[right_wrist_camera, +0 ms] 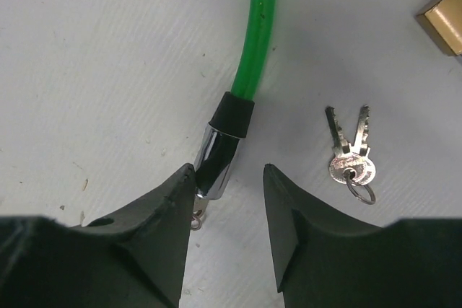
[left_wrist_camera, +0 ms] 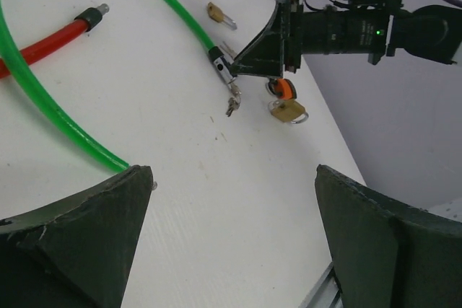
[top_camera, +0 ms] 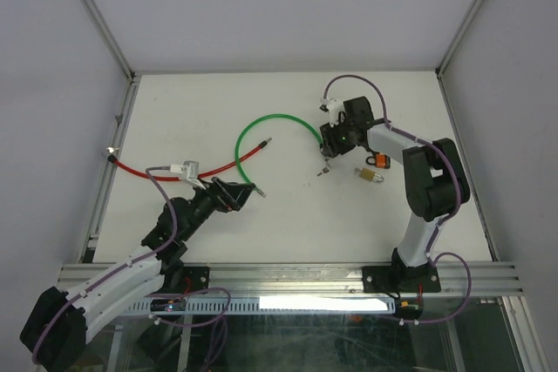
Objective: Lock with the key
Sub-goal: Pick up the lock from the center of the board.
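Observation:
A green cable (right_wrist_camera: pixel 258 41) ends in a black collar and a chrome tip (right_wrist_camera: pixel 215 158). My right gripper (right_wrist_camera: pixel 227 178) is open and straddles that tip, with the left finger touching it. A pair of keys on a ring (right_wrist_camera: pixel 351 158) lies on the table just right of the gripper. A brass padlock (right_wrist_camera: pixel 444 25) shows at the upper right edge. In the top view the right gripper (top_camera: pixel 325 152) is over the cable end, with the keys (top_camera: pixel 323 172) and the padlock (top_camera: pixel 366 176) close by. My left gripper (left_wrist_camera: pixel 231 171) is open and empty over bare table.
A red cable (top_camera: pixel 139 169) runs from the left wall and passes under the green cable. An orange item (top_camera: pixel 379 160) lies beside the padlock. A second brass padlock (left_wrist_camera: pixel 215 12) lies farther back. A metal rail (top_camera: pixel 288 272) lines the near edge.

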`<state>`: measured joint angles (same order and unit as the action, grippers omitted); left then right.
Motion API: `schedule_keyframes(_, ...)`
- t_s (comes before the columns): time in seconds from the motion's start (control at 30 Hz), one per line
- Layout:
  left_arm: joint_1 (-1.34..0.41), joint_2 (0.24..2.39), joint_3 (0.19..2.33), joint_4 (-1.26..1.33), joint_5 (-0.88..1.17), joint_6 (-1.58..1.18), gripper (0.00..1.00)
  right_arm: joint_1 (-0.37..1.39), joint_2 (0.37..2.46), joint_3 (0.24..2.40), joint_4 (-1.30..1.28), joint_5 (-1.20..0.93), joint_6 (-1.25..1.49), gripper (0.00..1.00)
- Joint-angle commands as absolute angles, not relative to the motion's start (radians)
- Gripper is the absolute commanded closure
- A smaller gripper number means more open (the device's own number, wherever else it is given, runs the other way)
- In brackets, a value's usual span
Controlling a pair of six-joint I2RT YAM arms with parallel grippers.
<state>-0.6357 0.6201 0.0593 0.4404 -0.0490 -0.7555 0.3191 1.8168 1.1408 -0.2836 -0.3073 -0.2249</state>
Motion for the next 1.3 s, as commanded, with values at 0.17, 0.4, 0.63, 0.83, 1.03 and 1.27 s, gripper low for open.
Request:
schedule_keyframes(0.17, -0.641, 0.636, 0.021, 0.671, 0.044, -0.781, 0.01, 0.344, 1.869, 1.183, -0.3, -0.297, -0.179, 0.54)
schedule_keyframes(0.4, -0.641, 0.697, 0.023, 0.734, 0.096, -0.818, 0.01, 0.364, 1.875, 1.16, -0.302, -0.241, -0.212, 0.76)
schedule_keyframes(0.63, -0.642, 0.734, 0.066, 0.75, 0.199, -0.777, 0.01, 0.37, 1.757, 1.129, -0.278, -0.221, -0.254, 1.0)
schedule_keyframes(0.83, -0.642, 0.737, 0.16, 0.716, 0.287, -0.644, 0.01, 0.368, 1.505, 1.037, -0.19, -0.249, -0.333, 1.0)
schedule_keyframes(1.03, -0.641, 0.779, 0.337, 0.569, 0.291, -0.437, 0.01, 0.342, 1.288, 0.948, -0.106, -0.321, -0.47, 1.0)
schedule_keyframes(1.27, -0.641, 0.971, 0.677, 0.33, 0.33, -0.138, 0.01, 0.339, 1.092, 0.9, -0.076, -0.432, -0.699, 1.0)
